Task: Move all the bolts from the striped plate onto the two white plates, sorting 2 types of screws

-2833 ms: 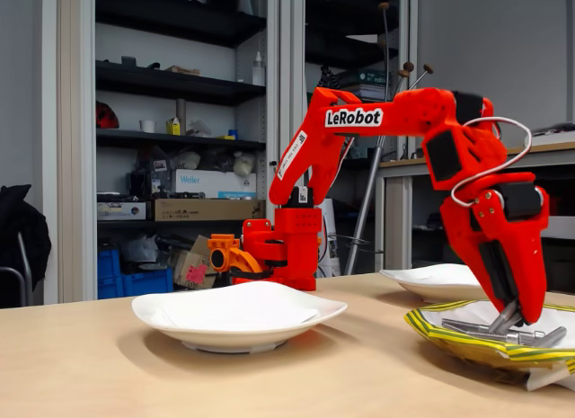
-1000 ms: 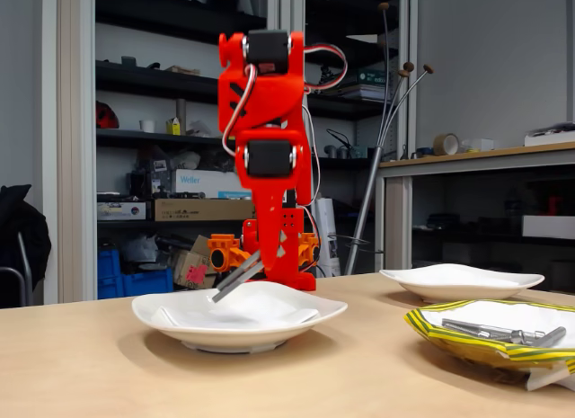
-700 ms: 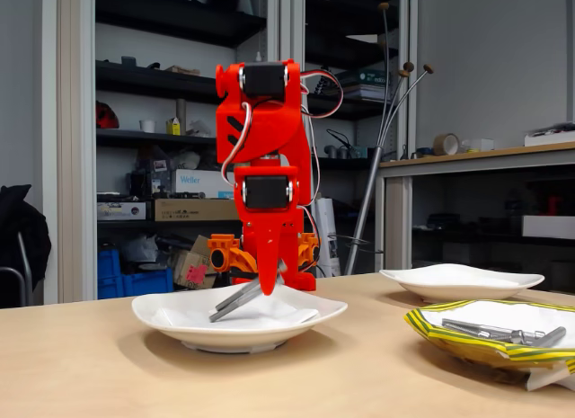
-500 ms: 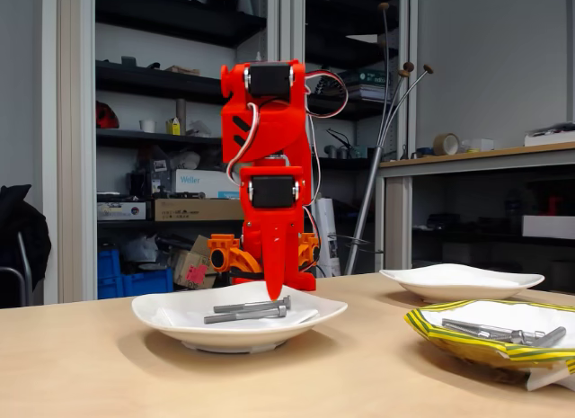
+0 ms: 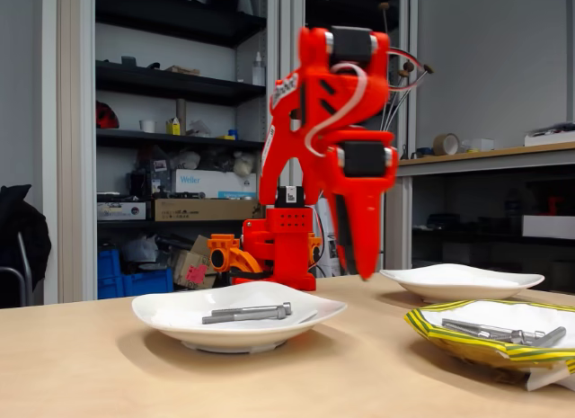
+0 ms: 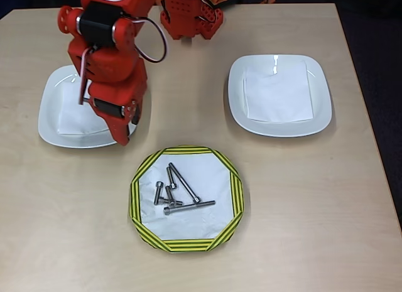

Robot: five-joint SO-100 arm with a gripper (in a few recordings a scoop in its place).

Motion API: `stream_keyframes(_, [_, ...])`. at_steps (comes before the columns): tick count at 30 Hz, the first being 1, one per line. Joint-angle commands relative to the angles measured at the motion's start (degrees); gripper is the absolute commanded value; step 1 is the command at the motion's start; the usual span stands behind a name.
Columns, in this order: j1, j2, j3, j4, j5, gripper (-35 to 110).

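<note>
Fixed view. The red arm stood raised above the table, motion-blurred, with the gripper pointing down and hanging in the air between the near white plate and the far white plate. It touched neither. Whether the claw was spread or pressed together could not be told through the blur; nothing showed between the tips. Two long bolts lay flat in the near white plate, their heads toward the right of the picture. At the right edge the striped plate held several bolts lying in a loose heap (individual kinds hard to separate from this low angle). Shelving with boxes stood behind the table.

Overhead view. The gripper hung over the lower right rim of the left white plate, the arm's body covering much of that plate, so the two bolts there were hidden. The claw's state could not be read here either. The right white plate carried a square of white paper and no bolt. The striped plate sat below and between the two white plates, well apart from both. On it lay two long bolts, one slanted and one almost level, their lower ends near each other, and beside them to the left a few short stubby bolts bunched together.
</note>
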Motion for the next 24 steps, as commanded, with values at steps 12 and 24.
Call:
stream_keyframes(12, [-12.66,-1.05,5.01,-23.12,46.58,17])
stream_keyframes(24, [-12.39,-4.04,4.92,-32.17,52.21,15])
